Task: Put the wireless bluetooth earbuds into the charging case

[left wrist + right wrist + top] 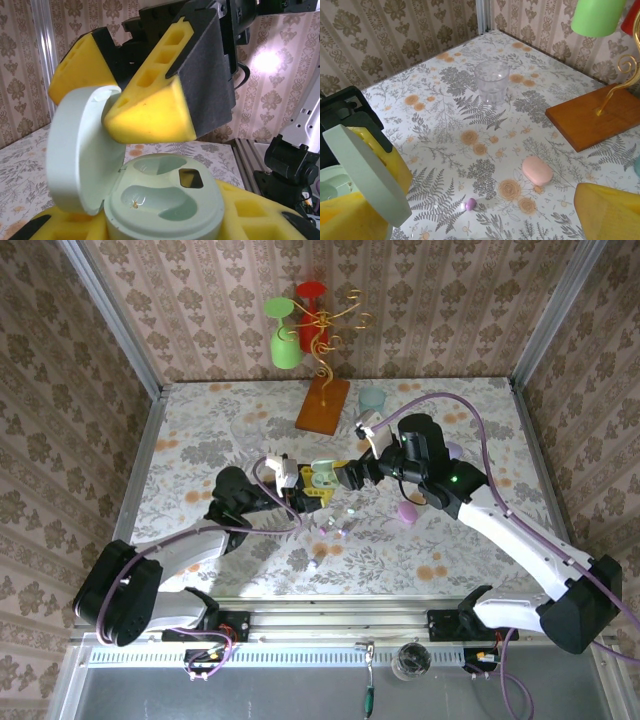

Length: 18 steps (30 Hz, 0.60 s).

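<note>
The mint-green charging case (165, 200) stands open, its lid (75, 155) swung up toward the back and both wells empty. My left gripper (160, 222) is shut on the case's base, with yellow pads on either side. In the top view it holds the case (324, 478) above the table's middle. My right gripper (347, 476) is open just right of the case, and its yellow fingers (150, 115) hover over the lid with nothing between them. A purple earbud (470, 204) lies on the table. Small pale buds (340, 528) lie in front of the case.
A pink case (537, 170) and a clear glass (491, 80) sit on the floral tabletop. The cup stand's wooden base (595, 117) is at the back, with a teal cup (372, 398) beside it. A lilac-pink case (407, 512) lies under the right arm.
</note>
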Each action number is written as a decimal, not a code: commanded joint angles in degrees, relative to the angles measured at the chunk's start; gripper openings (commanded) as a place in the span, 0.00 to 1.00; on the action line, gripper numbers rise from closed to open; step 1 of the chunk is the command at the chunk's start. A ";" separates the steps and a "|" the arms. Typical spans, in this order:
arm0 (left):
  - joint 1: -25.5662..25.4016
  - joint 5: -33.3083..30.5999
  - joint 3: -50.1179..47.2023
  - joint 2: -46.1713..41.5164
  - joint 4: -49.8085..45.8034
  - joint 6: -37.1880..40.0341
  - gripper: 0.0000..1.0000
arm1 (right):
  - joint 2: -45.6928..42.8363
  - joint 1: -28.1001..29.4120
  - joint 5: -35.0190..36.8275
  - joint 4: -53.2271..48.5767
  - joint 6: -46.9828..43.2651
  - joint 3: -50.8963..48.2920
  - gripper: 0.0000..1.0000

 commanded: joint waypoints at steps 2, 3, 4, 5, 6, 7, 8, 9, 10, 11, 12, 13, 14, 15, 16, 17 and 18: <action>-0.35 2.02 -0.36 -1.84 1.53 0.74 0.34 | -0.41 -1.40 -6.82 2.12 1.54 1.34 0.94; -0.35 1.89 -0.34 -1.80 1.47 0.74 0.34 | -0.72 -1.83 -8.73 2.12 1.62 1.29 0.94; -0.29 1.93 -0.32 -1.80 1.44 0.57 0.34 | -1.14 -2.41 -11.18 2.08 1.49 0.96 0.94; -0.25 1.96 -0.23 -1.84 1.54 0.41 0.34 | -1.73 -3.13 -13.41 2.13 0.96 0.49 0.94; -0.26 1.91 -0.14 -1.88 1.48 0.20 0.34 | -2.27 -3.64 -15.23 2.34 0.66 -0.01 0.95; -0.26 1.97 -0.05 -1.89 1.42 -0.15 0.34 | -3.02 -4.38 -17.04 2.68 0.06 -0.67 0.95; -0.26 2.31 0.06 -1.89 1.35 -0.44 0.34 | -3.83 -4.92 -19.23 2.98 -0.87 -1.43 0.96; -0.26 2.61 0.19 -1.88 1.29 -0.70 0.34 | -4.53 -5.30 -20.78 3.04 -1.81 -1.93 0.96; -0.26 3.00 0.32 -1.85 1.11 -1.05 0.34 | -5.32 -5.57 -22.09 2.87 -2.73 -2.45 0.97; -0.26 3.52 0.47 -1.86 0.83 -1.31 0.34 | -5.97 -5.75 -23.21 2.58 -3.90 -2.81 0.97; -0.26 4.07 0.60 -1.80 0.61 -1.52 0.34 | -6.42 -5.79 -24.15 2.04 -4.95 -3.00 0.98; -0.26 4.59 0.69 -1.79 0.50 -1.77 0.34 | -6.79 -5.87 -25.20 1.69 -6.19 -3.14 0.98; -0.33 5.23 0.82 -1.80 0.36 -2.11 0.34 | -6.93 -5.88 -25.87 1.31 -7.03 -3.10 0.98; -0.35 5.92 0.93 -1.80 0.16 -2.40 0.34 | -6.78 -5.89 -26.37 0.81 -7.53 -2.87 0.97; -0.39 6.73 1.11 -1.88 -0.14 -2.79 0.34 | -6.39 -5.88 -27.18 0.06 -7.97 -2.31 0.95; -0.43 7.48 1.28 -1.93 -0.62 -3.15 0.34 | -5.85 -5.88 -28.16 -0.53 -8.39 -1.81 0.93; -0.51 8.00 1.39 -2.10 -0.84 -3.37 0.34 | -5.30 -5.88 -29.03 -0.69 -8.40 -1.31 0.91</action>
